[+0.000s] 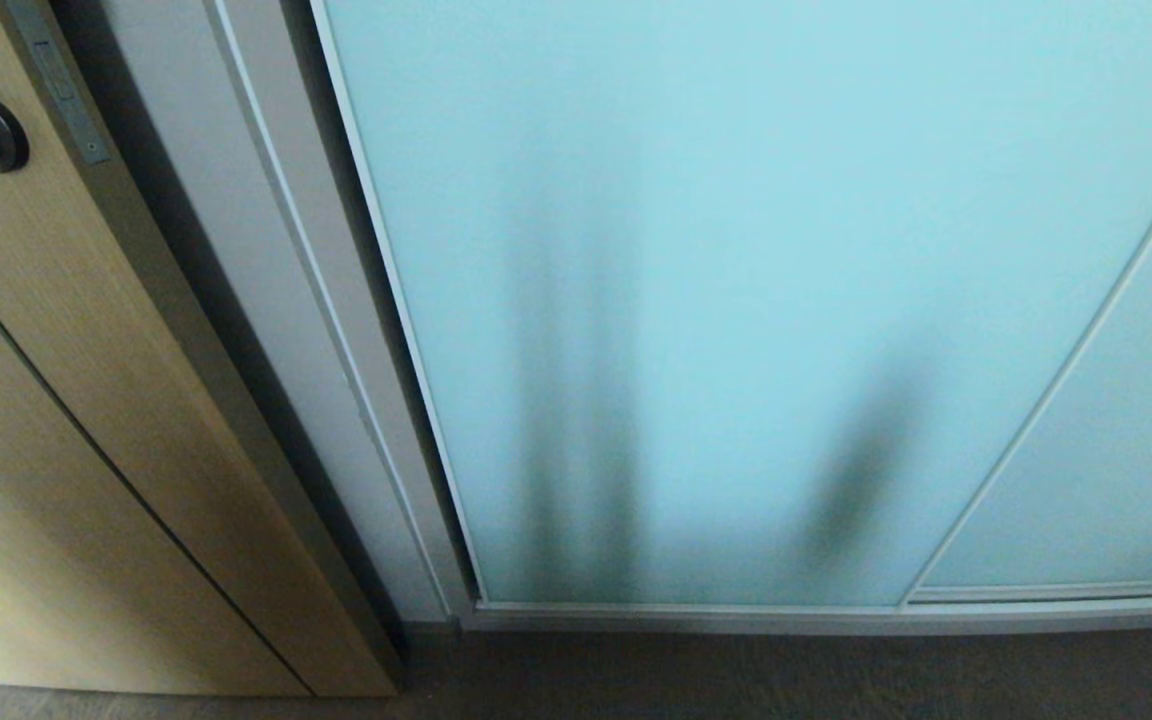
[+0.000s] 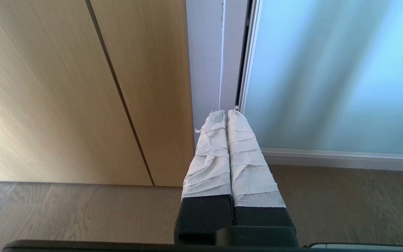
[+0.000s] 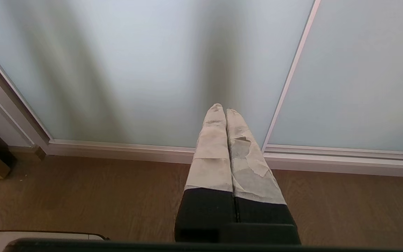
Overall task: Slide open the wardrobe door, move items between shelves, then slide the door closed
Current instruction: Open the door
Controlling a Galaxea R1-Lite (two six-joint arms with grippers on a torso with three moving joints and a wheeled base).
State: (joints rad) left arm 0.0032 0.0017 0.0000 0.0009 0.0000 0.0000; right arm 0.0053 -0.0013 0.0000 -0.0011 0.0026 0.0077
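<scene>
Head view shows the sliding wardrobe door (image 1: 736,300) fully closed, filling the frame, with the tan wood-grain door (image 1: 86,400) at left. Left gripper (image 2: 226,112) and right gripper (image 3: 221,106) hang above the floor (image 3: 82,196) before it, jaws pressed together, holding nothing.

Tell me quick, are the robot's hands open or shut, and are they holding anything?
Left gripper: shut, holding nothing, in front of the sliding wardrobe door.
Right gripper: shut, holding nothing, also facing the door.
</scene>
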